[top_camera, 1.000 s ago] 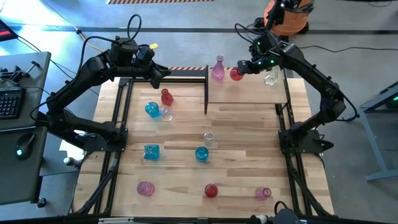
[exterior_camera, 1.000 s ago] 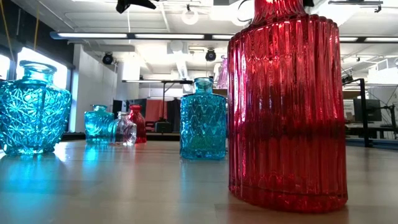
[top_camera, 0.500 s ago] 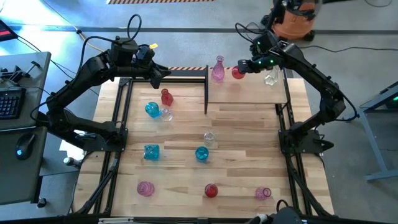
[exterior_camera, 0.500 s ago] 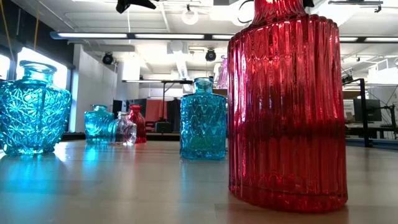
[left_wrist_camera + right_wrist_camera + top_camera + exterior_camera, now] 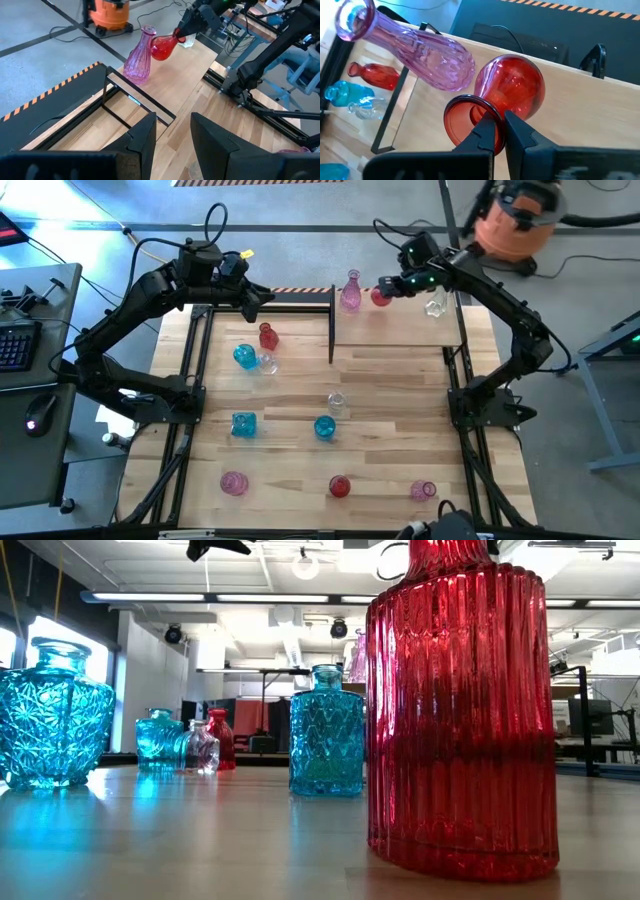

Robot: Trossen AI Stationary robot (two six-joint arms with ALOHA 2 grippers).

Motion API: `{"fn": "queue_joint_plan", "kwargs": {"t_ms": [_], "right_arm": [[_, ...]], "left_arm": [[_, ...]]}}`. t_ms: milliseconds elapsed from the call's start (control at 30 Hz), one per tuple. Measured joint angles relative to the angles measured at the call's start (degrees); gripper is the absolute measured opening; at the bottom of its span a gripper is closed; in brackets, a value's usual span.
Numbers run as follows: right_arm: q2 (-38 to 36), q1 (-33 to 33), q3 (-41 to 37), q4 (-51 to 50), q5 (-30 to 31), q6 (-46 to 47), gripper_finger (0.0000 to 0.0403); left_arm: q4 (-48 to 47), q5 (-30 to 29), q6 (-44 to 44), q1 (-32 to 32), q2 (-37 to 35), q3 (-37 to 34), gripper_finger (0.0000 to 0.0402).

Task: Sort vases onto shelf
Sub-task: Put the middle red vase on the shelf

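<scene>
Overhead, I see my right claw (image 5: 384, 287) at the shelf's (image 5: 400, 330) far edge, pinching the rim of a round red vase (image 5: 379, 297) that sits just beside a tall pink vase (image 5: 350, 292). A clear vase (image 5: 434, 307) stands near the shelf's far right corner. My left claw (image 5: 262, 297) hangs over the desk's (image 5: 400, 430) far left corner, holding nothing. The other vases are spread over the desk: a red one (image 5: 267, 336), a turquoise one (image 5: 244, 357) and a clear one (image 5: 267, 362) clustered toward the left edge, more along the middle and the near edge.

From desk height, a ribbed red vase (image 5: 460, 710) fills the foreground, with turquoise vases (image 5: 326, 735) behind it.

On the left wrist camera, that claw's fingers (image 5: 145, 142) are spread with bare desk between them; farther off, the right claw grips the tilted red vase (image 5: 163, 47) beside the pink one (image 5: 139, 61).

On the right wrist camera, the fingers (image 5: 487, 131) are pressed on the red vase's (image 5: 512, 92) lip, its body tipped over the shelf (image 5: 580, 105) and close to the pink vase (image 5: 427, 56).
</scene>
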Motion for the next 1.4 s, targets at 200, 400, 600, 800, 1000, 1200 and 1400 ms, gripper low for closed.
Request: {"fn": "queue_joint_plan", "kwargs": {"t_ms": [200, 400, 600, 800, 1000, 1200, 1400], "right_arm": [[1.2, 0.0, 0.0, -1.5, 0.5, 0.4, 0.0], [2.2, 0.0, 0.0, -0.8, 0.5, 0.3, 0.0], [2.3, 0.0, 0.0, -0.8, 0.4, 0.4, 0.0], [2.3, 0.0, 0.0, -1.1, 0.0, 0.6, 0.0007], [2.3, -0.4, 0.0, -1.0, -0.2, 1.7, 0.0012], [2.3, -0.6, 0.0, -0.1, -0.2, 1.9, 0.0022], [2.3, -0.6, 0.0, -0.2, 0.2, 1.8, 0.0049]], "left_arm": [[0.0, 0.0, 0.0, 0.0, 0.0, 0.0, 0.0113], [0.0, 0.0, 0.0, 0.0, 0.0, 0.0, 0.0113], [0.0, 0.0, 0.0, 0.0, 0.0, 0.0, 0.0113], [0.0, 0.0, 0.0, 0.0, 0.0, 0.0, 0.0113], [0.0, 0.0, 0.0, 0.0, 0.0, 0.0, 0.0113], [0.0, 0.0, 0.0, 0.0, 0.0, 0.0, 0.0113], [0.0, 0.0, 0.0, 0.0, 0.0, 0.0, 0.0113]]}}
